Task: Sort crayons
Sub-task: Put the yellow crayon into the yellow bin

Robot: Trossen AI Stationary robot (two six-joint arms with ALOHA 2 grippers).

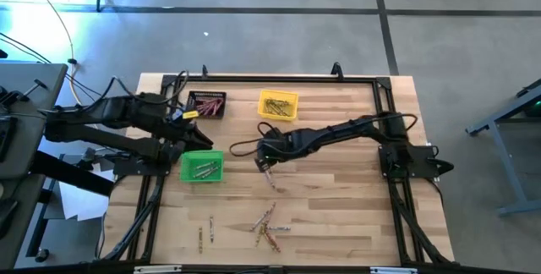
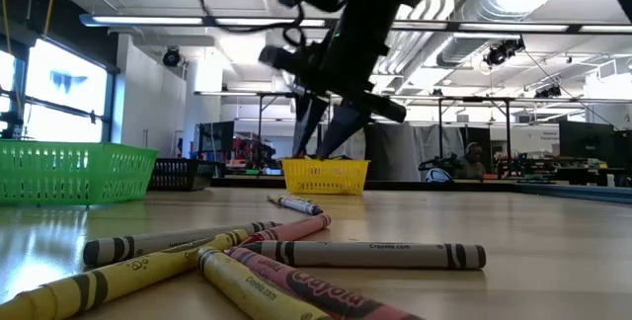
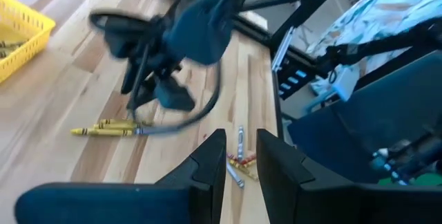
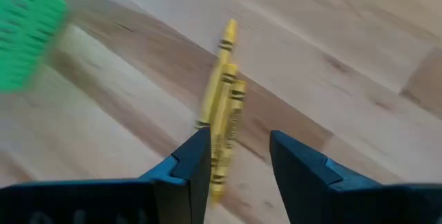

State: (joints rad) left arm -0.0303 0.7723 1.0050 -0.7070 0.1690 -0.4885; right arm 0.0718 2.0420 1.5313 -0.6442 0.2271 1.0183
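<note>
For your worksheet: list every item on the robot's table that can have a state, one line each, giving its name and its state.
Small green plastic bin: holds crayons.
Small yellow plastic bin: holds crayons.
Small black plastic bin: holds crayons.
Loose wax crayons: lying unsorted on the table.
Right gripper: open above yellow crayons.
Left gripper: empty.

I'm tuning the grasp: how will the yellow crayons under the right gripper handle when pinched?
The yellow crayons look stiff, thin and round, so probably light and apt to roll. They lie bunched between the open right gripper fingers; it may catch several.
</note>
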